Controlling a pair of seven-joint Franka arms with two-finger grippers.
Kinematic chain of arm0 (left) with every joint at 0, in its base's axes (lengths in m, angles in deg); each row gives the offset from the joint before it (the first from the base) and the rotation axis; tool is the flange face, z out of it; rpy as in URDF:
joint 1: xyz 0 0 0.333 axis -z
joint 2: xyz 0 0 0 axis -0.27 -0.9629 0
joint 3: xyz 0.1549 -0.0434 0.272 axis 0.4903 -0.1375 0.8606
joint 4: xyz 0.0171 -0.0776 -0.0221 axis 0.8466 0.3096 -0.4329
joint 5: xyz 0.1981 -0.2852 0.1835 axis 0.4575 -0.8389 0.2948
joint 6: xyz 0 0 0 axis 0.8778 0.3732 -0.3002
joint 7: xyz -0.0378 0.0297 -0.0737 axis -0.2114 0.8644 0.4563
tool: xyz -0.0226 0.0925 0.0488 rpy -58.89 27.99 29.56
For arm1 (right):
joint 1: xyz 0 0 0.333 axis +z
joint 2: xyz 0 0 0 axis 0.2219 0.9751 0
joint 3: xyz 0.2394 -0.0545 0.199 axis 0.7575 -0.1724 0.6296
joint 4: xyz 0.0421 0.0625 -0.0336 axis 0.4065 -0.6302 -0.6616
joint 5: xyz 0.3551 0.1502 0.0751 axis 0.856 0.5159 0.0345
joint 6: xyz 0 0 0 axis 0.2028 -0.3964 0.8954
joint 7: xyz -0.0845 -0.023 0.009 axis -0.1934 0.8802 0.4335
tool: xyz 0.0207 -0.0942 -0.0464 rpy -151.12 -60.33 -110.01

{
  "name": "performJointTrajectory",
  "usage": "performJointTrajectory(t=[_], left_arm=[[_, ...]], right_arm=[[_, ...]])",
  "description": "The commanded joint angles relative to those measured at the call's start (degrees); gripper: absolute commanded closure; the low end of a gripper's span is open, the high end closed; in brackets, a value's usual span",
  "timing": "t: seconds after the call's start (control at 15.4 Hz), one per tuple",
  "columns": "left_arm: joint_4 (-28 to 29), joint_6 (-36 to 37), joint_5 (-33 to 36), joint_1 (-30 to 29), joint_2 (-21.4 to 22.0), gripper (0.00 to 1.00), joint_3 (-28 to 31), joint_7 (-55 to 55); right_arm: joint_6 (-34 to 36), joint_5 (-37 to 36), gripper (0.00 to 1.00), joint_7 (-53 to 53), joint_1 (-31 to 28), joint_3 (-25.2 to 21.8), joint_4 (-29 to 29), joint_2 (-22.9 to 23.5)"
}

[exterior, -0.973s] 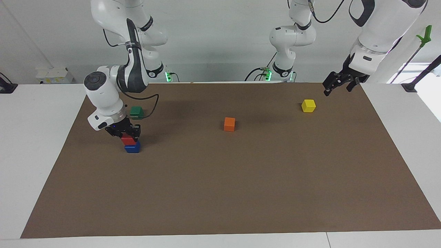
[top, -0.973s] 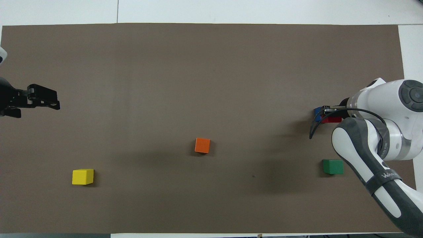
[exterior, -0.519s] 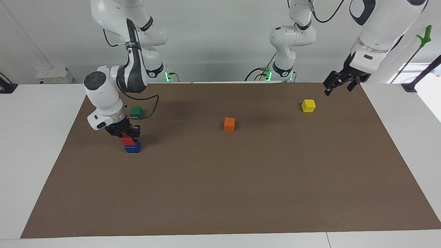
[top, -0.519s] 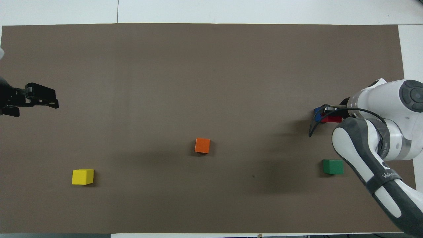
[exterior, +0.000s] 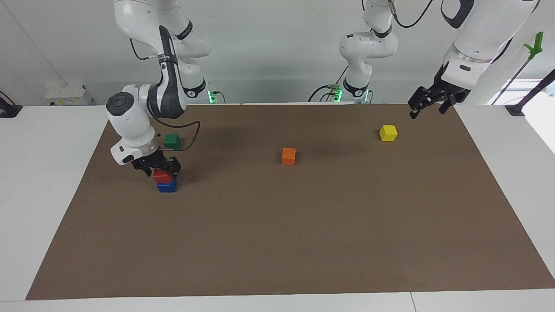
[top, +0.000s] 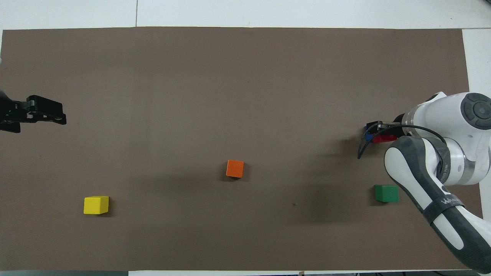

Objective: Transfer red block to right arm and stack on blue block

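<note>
The red block (exterior: 162, 175) is bright red and sits on the deep blue of the blue block (exterior: 167, 186); from overhead only slivers of red (top: 384, 138) and blue (top: 368, 135) show. The green block (exterior: 172, 140) is dark green, the orange block (exterior: 288, 156) a flat orange, the yellow block (exterior: 388, 132) a clear yellow. The mat (exterior: 303, 225) is plain dull brown with no pattern, laid on a white bench (exterior: 47, 173). Both arms are white with dark grey joints; the right hand (exterior: 157, 167) is black, the left hand (exterior: 427, 102) black
</note>
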Motion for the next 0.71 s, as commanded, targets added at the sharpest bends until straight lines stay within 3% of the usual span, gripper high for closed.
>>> performJointTrajectory(t=[0.0,0.45,0.65], left_arm=[[0.75,-0.08,-0.37,0.46,0.65,0.00,0.54,0.56],[0.75,0.00,-0.37,-0.16,0.73,0.00,0.54,0.56],[0.75,0.00,-0.29,-0.16,0.73,0.00,0.54,0.56]], right_arm=[[6.08,-0.72,0.00,2.48,-0.89,0.69,4.74,-0.45],[22.87,-0.64,0.00,11.45,-2.03,0.60,18.02,-5.19],[35.07,-0.64,0.00,12.34,-1.85,0.87,24.60,-6.16]])
